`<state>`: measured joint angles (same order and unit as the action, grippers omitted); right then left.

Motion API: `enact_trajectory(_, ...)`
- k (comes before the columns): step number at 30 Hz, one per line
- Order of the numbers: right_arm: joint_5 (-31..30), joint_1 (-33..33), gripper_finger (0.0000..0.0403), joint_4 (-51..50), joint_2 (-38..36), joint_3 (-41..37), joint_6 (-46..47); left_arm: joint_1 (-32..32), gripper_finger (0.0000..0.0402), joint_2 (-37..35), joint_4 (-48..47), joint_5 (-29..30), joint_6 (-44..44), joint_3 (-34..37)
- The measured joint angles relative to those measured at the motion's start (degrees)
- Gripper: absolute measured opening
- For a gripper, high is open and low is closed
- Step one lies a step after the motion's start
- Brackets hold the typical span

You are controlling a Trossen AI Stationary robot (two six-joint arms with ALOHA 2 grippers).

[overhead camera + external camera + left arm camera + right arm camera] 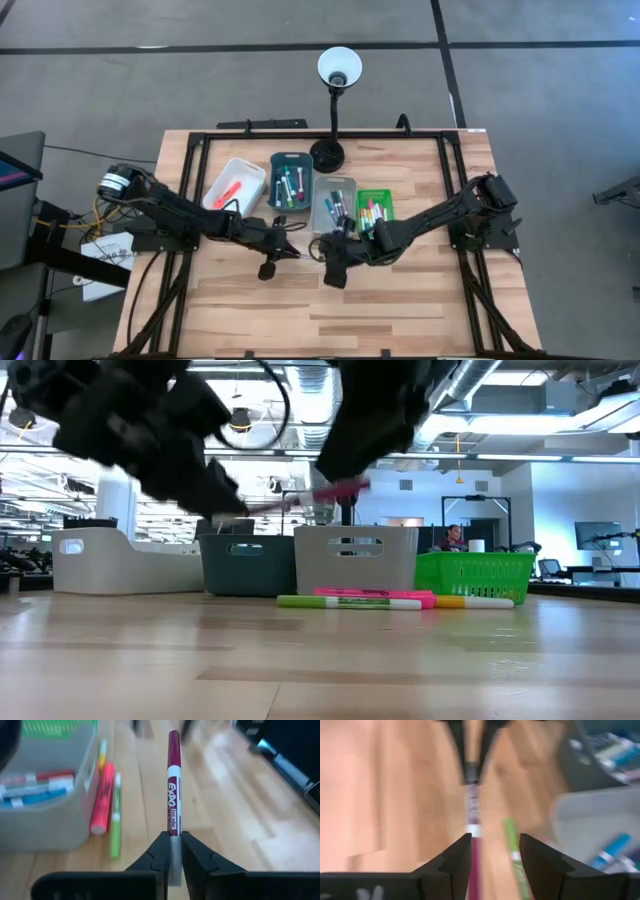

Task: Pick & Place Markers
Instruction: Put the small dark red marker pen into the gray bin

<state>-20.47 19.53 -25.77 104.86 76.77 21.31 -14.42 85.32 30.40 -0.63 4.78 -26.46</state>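
Light wood-plank counter [400, 310] with black metal frame rails. On it, a row of 4 containers: white plastic tray [236, 184], dark teal plastic tray [290, 181], grey plastic tray [334, 203], green mesh basket [375, 206]. Black desk lamp base [327, 155] behind them. In front, loose green marker [340, 601], pink marker [372, 593], yellow-orange marker [478, 600] lie flat.

The only wording showing legibly is the brand "EXPO", printed in white lettering and running lengthwise along the dark red marker [173, 795] in the left wrist view; smaller print beneath it is sitting too fine to read. Labels on the other markers are showing only as blurs.
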Motion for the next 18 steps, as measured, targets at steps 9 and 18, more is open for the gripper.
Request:
enact_trajectory(9,6.08,1.41,0.0167,9.01,0.0,0.0,-6.33,-3.6,0.0025,-7.47,-1.97,2.67,-1.55,0.0)
enact_trajectory(18,5.27,0.25,0.0159,8.25,0.44,-0.02,-6.41,-4.76,0.0029,-7.41,-1.62,4.2,-3.47,-0.04)
